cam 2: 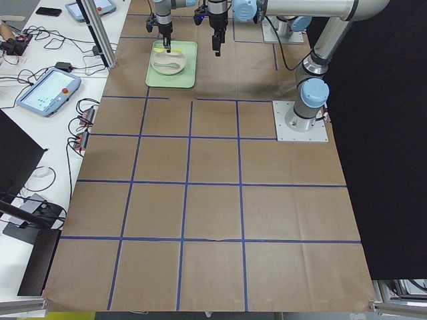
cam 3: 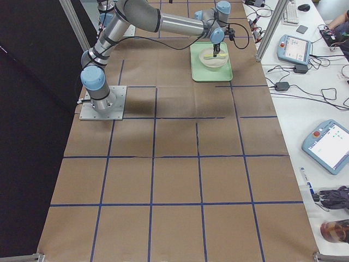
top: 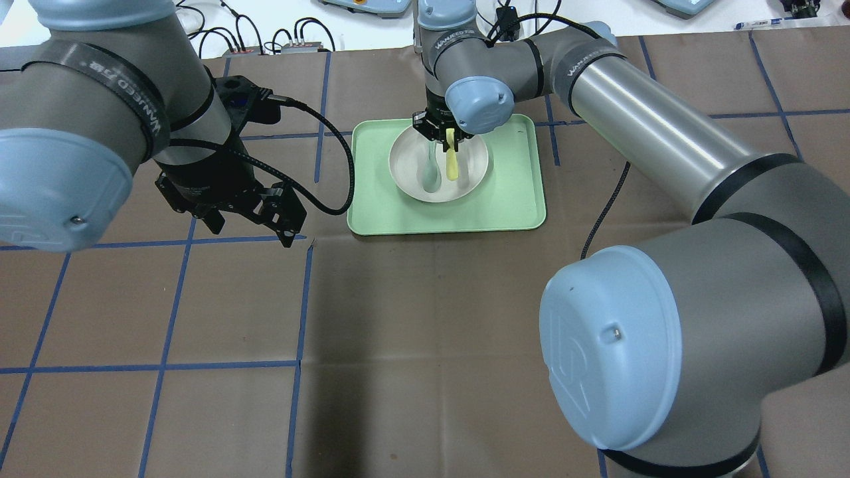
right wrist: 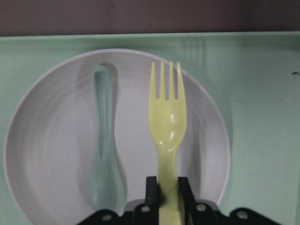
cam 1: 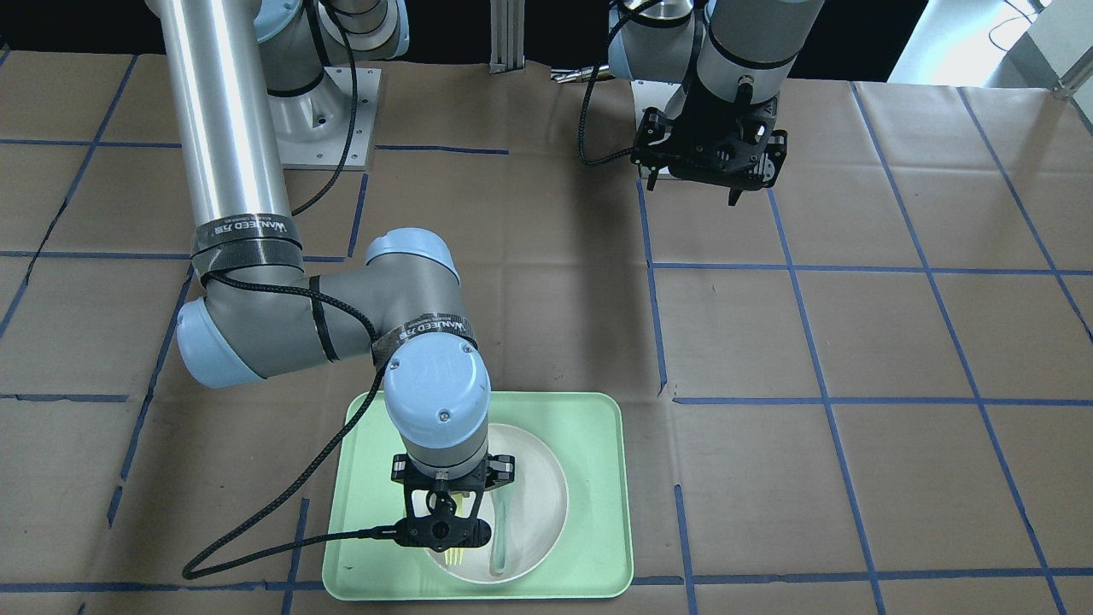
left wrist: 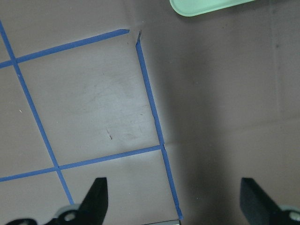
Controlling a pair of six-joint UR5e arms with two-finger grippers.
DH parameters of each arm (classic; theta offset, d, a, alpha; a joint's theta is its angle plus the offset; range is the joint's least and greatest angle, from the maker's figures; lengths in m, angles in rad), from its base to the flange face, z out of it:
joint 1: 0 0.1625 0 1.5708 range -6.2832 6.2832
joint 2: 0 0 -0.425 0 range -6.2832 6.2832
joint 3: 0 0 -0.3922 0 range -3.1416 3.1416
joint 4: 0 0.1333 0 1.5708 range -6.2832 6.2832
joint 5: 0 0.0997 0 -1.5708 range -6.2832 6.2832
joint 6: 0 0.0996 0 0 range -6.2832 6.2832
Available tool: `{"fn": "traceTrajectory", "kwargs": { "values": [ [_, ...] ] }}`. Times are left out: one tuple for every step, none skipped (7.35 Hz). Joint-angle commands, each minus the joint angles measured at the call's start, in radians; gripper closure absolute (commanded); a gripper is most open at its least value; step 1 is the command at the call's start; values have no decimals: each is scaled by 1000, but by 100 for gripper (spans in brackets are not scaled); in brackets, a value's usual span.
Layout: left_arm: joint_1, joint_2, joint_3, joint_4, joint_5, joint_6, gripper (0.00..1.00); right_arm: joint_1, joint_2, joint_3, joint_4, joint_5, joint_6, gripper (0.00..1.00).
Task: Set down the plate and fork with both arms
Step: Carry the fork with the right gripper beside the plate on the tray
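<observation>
The off-white plate (top: 475, 169) lies on the mint-green tray (top: 511, 192). My right gripper (top: 446, 133) is over the plate's far side and is shut on the handle of the pale-yellow fork (top: 452, 162). In the right wrist view the fork (right wrist: 168, 126) sits between the fingers (right wrist: 151, 187), its tines reaching over the plate's (right wrist: 47, 154) rim. I cannot tell if the fork touches the plate. My left gripper (top: 251, 234) is open and empty, above the bare table left of the tray. It also shows in the left wrist view (left wrist: 174, 197).
A grey-green spoon (right wrist: 102, 140) lies in the plate beside the fork. The tray's corner (left wrist: 206, 5) shows at the top of the left wrist view. Brown paper with blue tape lines (top: 302, 299) covers the table.
</observation>
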Motion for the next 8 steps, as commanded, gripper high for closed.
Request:
{"fn": "traceTrajectory", "kwargs": {
  "values": [
    [0,0,-1,1,-1,1,0,-53,-22,28,29,-24,-14,100],
    [0,0,-1,1,-1,1,0,-78,-43,79,14,-37,-28,100],
    [0,2,-1,1,-6,1,0,-104,-61,116,5,-34,-36,100],
    [0,6,-1,-3,-9,2,0,-122,-63,137,-14,-31,-37,100],
    [-2,5,-1,-7,-10,2,0,-129,-45,151,-35,-34,-81,100],
    [0,-1,-1,-4,-13,1,0,-127,-32,163,-49,-32,-89,100],
    [0,2,0,-4,-12,2,0,-127,-17,160,-51,-29,-86,99],
    [0,0,-1,-2,-10,2,0,-126,-16,159,-51,-29,-86,98]
  ]
}}
